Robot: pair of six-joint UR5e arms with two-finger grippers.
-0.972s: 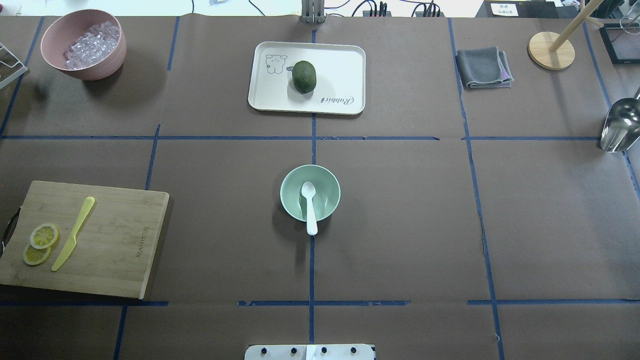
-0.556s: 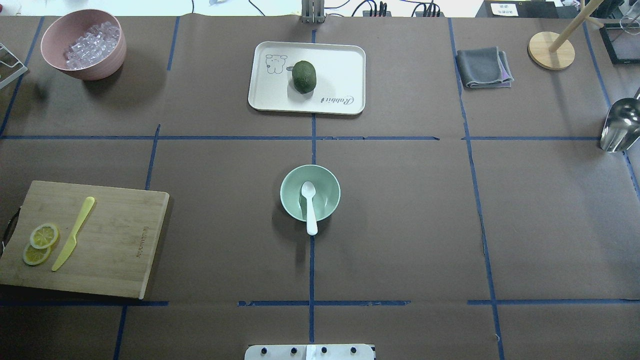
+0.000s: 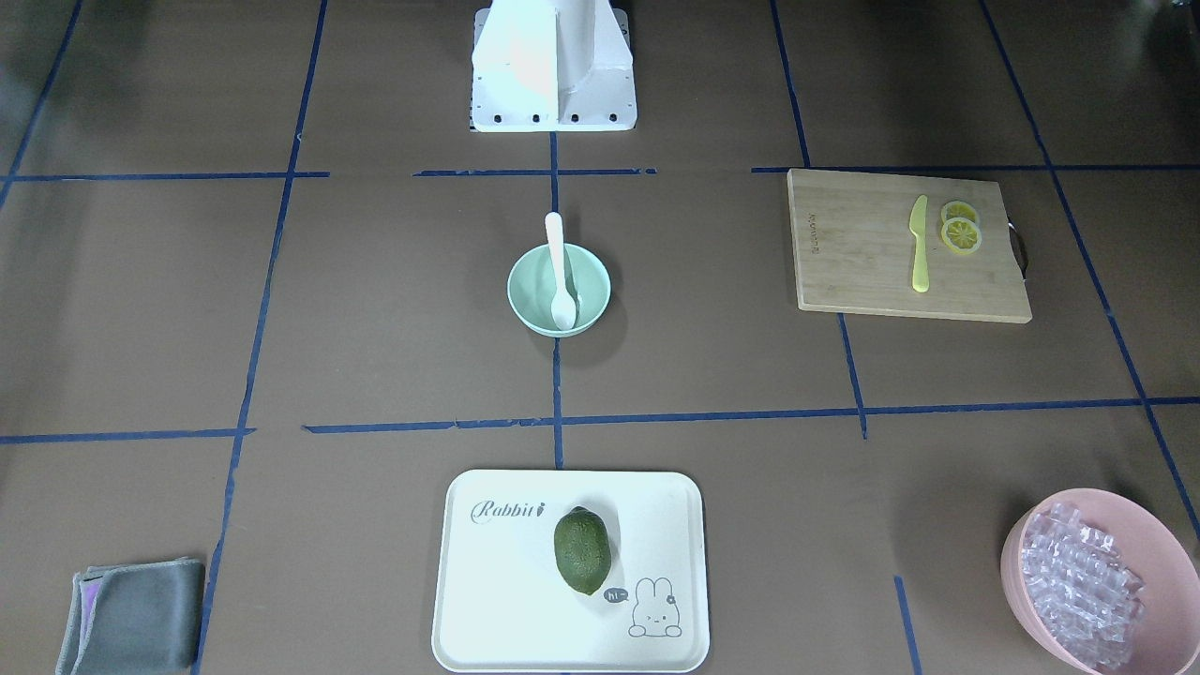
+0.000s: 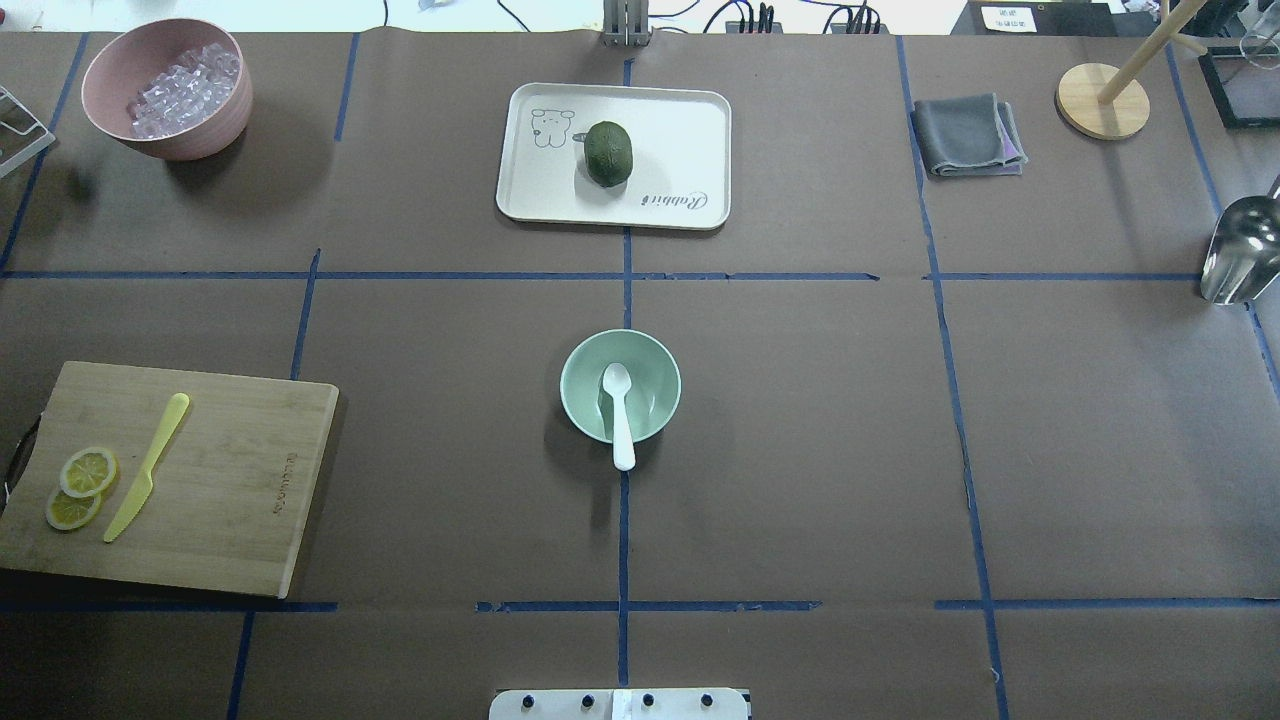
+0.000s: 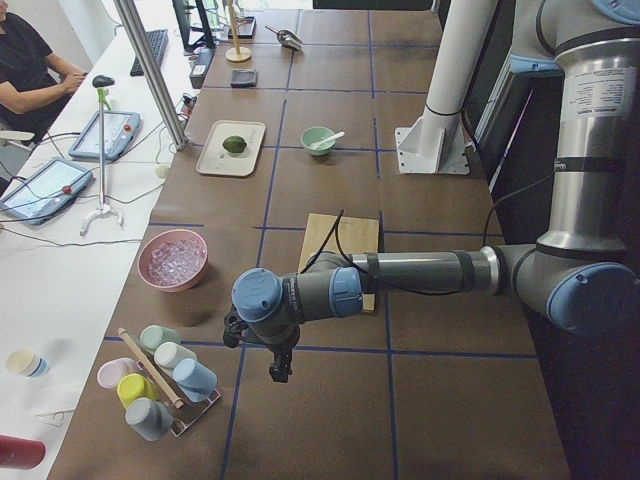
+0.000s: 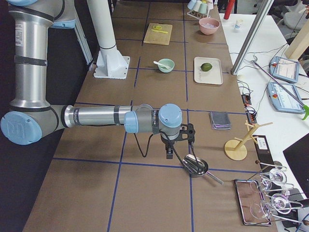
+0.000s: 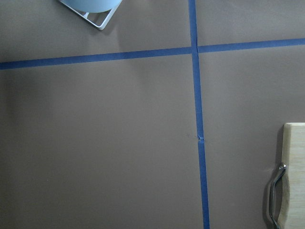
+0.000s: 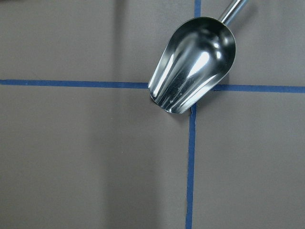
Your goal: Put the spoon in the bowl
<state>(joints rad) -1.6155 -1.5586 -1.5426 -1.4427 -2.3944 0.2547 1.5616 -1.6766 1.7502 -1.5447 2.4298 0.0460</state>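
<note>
The white spoon (image 4: 620, 410) lies in the mint-green bowl (image 4: 575, 400) at the table's middle, scoop inside and handle over the near rim toward the robot's base. Both also show in the front view, spoon (image 3: 560, 272) and bowl (image 3: 525, 291). No gripper shows in the overhead or front view. My left gripper (image 5: 278, 372) hangs far off at the table's left end, past the cutting board. My right gripper (image 6: 169, 154) hangs at the right end next to a metal scoop (image 6: 195, 166). I cannot tell whether either is open or shut.
A cutting board (image 4: 230, 480) with a yellow knife (image 4: 148, 466) and lemon slices is at the near left. A pink bowl (image 4: 205, 135) of clear cubes, a white tray (image 4: 670, 130) with a green fruit, a grey cloth (image 4: 968, 135) and a wooden stand (image 4: 1102, 100) lie far.
</note>
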